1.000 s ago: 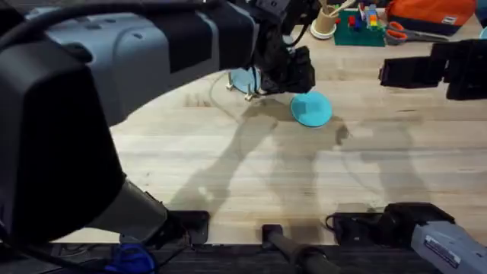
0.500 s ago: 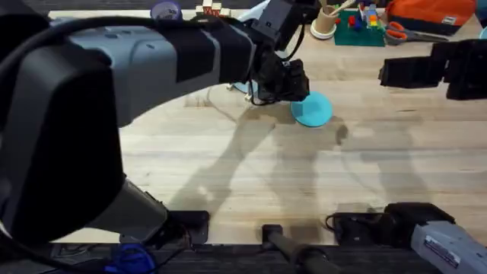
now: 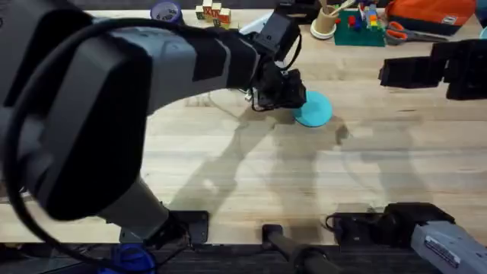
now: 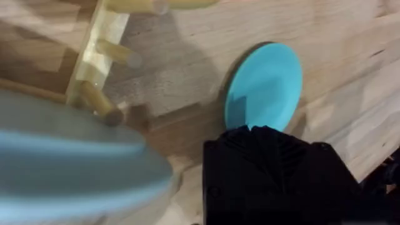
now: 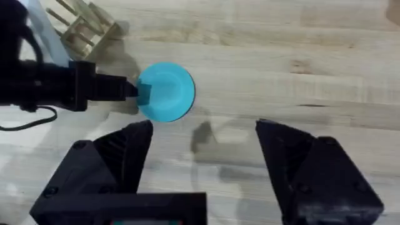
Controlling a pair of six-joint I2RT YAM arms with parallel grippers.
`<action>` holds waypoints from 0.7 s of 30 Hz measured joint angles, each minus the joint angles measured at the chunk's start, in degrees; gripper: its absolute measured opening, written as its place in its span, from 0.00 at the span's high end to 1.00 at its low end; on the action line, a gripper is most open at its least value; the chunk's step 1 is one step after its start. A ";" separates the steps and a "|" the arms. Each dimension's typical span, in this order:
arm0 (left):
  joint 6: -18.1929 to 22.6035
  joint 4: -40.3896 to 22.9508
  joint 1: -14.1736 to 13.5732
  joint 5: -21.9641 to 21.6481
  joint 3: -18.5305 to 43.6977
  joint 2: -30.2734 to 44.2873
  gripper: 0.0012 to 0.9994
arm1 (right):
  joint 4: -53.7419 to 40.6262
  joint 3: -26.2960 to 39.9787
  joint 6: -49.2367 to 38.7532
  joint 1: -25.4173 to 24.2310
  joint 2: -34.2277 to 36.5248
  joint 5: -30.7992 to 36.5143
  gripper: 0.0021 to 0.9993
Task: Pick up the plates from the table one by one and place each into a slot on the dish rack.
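Movement comes first: across the last second our left arm (image 3: 114, 99) swings from the upper centre of the overhead frame downward, so the left gripper (image 3: 283, 90) now sits just beside the turquoise plate (image 3: 313, 109), right of centre in the upper half. We judge the arm has finished at the dish rack (image 5: 84, 28) and is starting on the next plate. The table (image 3: 251, 175) is otherwise unchanged, and the turquoise plate lies flat where it lay a second ago.

In the right wrist view, a black finger of the left gripper touches the turquoise plate's left rim, with the rack at the upper left. In the left wrist view a pale blue plate (image 4: 69, 165) fills the lower left, blurred, beside the rack's pegs; whether the left gripper is clamped on it, we cannot tell.

Our right gripper (image 5: 203, 169) hangs with its fingers spread wide, holding nothing, the turquoise plate above and left of it in its own view.

We can read no brand, label or writing anywhere.
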 joint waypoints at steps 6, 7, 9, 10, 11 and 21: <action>0.00 -0.02 0.00 0.61 0.00 1.84 0.96 | 0.00 0.00 0.00 0.00 0.00 0.00 0.01; 0.00 0.00 0.00 0.71 0.00 2.03 0.96 | 0.00 0.00 0.00 0.00 0.00 0.00 0.01; 0.00 0.02 0.00 0.88 0.00 2.42 0.96 | 0.00 0.00 0.00 0.00 0.00 -0.02 0.01; 0.00 0.03 0.00 1.05 0.00 2.64 0.96 | 0.00 0.00 0.00 0.00 0.00 0.00 0.01; -0.02 0.04 0.02 1.21 0.00 2.78 0.96 | 0.00 0.00 0.00 0.00 0.00 0.00 0.01; -0.04 -0.39 0.02 4.30 0.98 5.10 0.96 | 0.00 0.00 0.00 0.00 0.00 0.00 0.01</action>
